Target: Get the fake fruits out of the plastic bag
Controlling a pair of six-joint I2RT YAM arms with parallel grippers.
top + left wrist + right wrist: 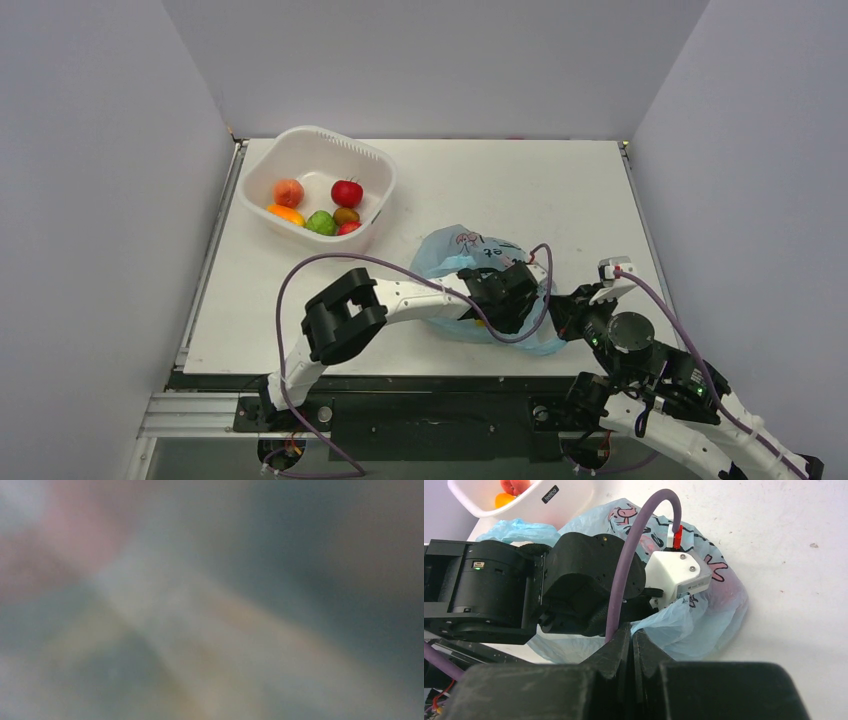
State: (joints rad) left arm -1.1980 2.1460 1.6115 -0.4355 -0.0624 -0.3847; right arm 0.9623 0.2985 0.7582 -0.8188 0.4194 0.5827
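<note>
The light-blue plastic bag (462,250) lies on the table's front right, and also shows in the right wrist view (704,622). My left arm's wrist (503,293) reaches into the bag's mouth. Its fingers are hidden inside. The left wrist view is a grey-blue blur with a pink patch (80,535). My right gripper (632,636) is shut, pinching the bag's near rim. In the top view it sits at the bag's right edge (562,312). A red apple (347,192) and an orange-yellow piece (285,213) lie in the tub. The dark green gourd is out of view.
The white tub (372,165) stands at the back left with several toy fruits, among them a lime-green piece (320,223) and a brown oval (346,215). Its corner shows in the right wrist view (569,505). Grey walls close in both sides. Purple cables arch over the arms.
</note>
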